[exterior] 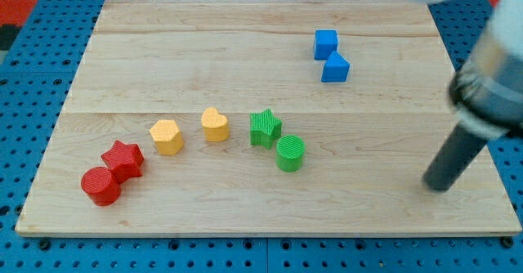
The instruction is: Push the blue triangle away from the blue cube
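We judge the task barely begun, if at all: the blue triangle (335, 68) sits touching, or all but touching, the blue cube (325, 43) near the view's top right of the table (245, 36), the cube just above and slightly to the left of the triangle. Nothing yet separates the pair. Our tip (439, 187) rests on the wood toward the view's lower right, well apart from both blue blocks and below and to the right of them, with no block near it. We carry no fingers, only the dark rod, so there is nothing to be released or clenched. What is left, as we see it, is the whole push: we would need to bring our tip up to the seam side of the triangle, somewhere between it and the cube or just beside the cube-facing edge, and drive the triangle off toward the view's bottom or right without dragging the cube along. The other blocks, a green star (265, 127), a green cylinder (290, 153), two yellow blocks (215, 124) and two red blocks (112, 173), lie in an arc across the lower left and stand clear of that path.
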Controlling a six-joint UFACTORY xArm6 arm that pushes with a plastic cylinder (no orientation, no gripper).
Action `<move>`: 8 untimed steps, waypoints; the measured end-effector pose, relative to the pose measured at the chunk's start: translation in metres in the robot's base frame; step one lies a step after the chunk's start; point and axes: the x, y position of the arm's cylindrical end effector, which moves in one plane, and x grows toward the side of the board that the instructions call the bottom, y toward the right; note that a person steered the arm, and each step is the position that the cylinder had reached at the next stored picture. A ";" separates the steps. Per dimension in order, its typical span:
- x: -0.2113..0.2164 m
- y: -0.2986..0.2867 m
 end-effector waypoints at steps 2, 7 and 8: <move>-0.166 0.030; -0.174 -0.157; -0.151 -0.156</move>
